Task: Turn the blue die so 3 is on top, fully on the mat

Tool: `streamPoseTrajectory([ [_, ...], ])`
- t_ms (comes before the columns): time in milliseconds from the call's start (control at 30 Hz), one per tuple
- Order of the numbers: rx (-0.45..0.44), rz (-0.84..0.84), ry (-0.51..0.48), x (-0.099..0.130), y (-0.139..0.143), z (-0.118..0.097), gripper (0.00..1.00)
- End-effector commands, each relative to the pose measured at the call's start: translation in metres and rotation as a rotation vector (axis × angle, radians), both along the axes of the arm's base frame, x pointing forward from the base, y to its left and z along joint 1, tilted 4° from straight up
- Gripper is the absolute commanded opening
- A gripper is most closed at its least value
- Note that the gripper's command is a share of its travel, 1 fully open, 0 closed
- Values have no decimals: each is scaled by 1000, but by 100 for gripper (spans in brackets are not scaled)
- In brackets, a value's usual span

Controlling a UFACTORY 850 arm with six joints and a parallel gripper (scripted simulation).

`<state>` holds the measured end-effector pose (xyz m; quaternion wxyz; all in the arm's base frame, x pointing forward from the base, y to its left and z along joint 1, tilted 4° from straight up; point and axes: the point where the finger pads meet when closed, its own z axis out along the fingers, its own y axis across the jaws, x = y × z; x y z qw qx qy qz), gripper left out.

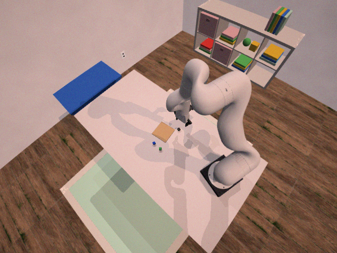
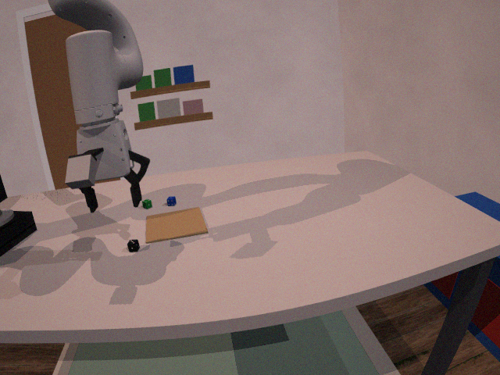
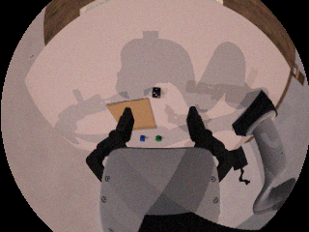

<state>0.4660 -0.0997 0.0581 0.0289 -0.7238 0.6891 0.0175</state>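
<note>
The small blue die (image 1: 154, 143) (image 2: 171, 200) (image 3: 143, 137) lies on the white table (image 1: 119, 89) (image 2: 323, 226), just off one edge of the tan mat (image 1: 163, 132) (image 2: 176, 224) (image 3: 143, 110). A green die (image 1: 160, 148) (image 2: 147, 203) (image 3: 158, 138) lies close beside it, also off the mat. A black die (image 1: 178, 129) (image 2: 133, 245) (image 3: 156, 92) lies by the mat's opposite side. My gripper (image 1: 182, 121) (image 2: 115, 205) (image 3: 159, 113) is open and empty. It points down a little above the table, near the black die and apart from the blue one. I cannot read the dice faces.
The arm's black base (image 1: 215, 179) (image 2: 12, 232) stands on the table near one end. A blue bench (image 1: 87, 85) stands past the far table end. A shelf unit (image 1: 245, 40) stands by the wall. A green rug (image 1: 122, 209) lies on the floor.
</note>
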Motion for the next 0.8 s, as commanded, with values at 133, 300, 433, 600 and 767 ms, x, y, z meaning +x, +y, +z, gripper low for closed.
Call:
streamPoseTrajectory([
  [133,3,0,-2,3,4,-60,100],
  [300,3,0,-2,3,5,-69,100],
  [433,3,0,-2,3,5,-70,100],
  [600,3,0,-2,3,5,-70,100],
  [767,3,0,-2,3,5,-70,100],
])
